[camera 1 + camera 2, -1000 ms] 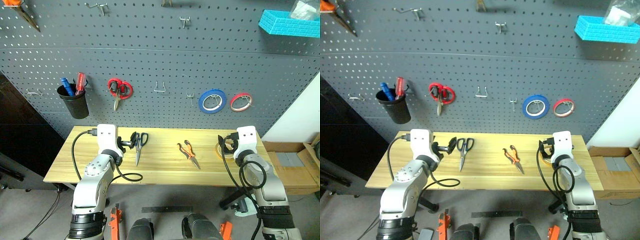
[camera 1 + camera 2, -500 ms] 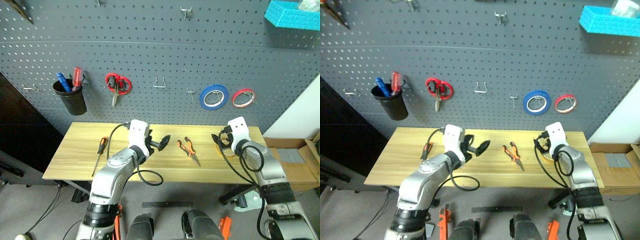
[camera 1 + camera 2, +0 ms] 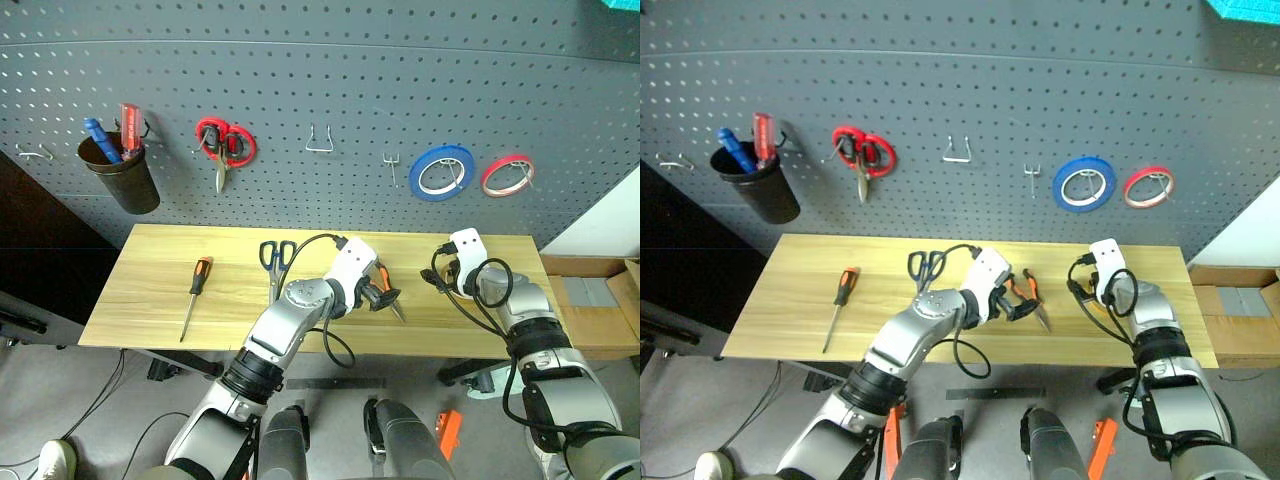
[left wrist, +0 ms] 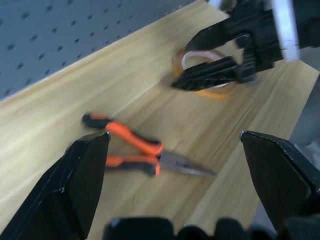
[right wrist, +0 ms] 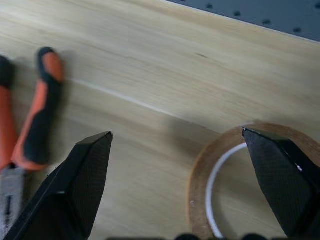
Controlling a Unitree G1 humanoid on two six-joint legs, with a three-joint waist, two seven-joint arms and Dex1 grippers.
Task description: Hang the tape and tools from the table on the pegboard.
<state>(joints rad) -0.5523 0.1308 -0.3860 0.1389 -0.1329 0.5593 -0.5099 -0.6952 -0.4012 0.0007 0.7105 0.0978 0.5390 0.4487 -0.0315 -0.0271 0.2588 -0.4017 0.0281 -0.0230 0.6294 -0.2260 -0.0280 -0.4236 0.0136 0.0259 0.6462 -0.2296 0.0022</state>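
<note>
Yellow tape (image 5: pixel 240 175) cut off by frame | pliers (image 4: pixel 135 150) blurred | both jaws spread

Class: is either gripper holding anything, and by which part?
Nothing is held. The left gripper stands open over the pliers; the right gripper is open beside the tape.

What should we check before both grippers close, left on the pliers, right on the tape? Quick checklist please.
1. Left gripper open: ok, fingers spread wide.
2. Pliers between the left fingers: ok, lying flat on the table, not yet touched.
3. Right gripper open: ok.
4. Tape centred between the right fingers: not ok, it sits toward one finger.
5. Grippers apart from each other: ok, but close; the right one shows just past the pliers in the left wrist view.
6. Free hooks on the pegboard: ok, bare hooks beside the blue roll.
</note>
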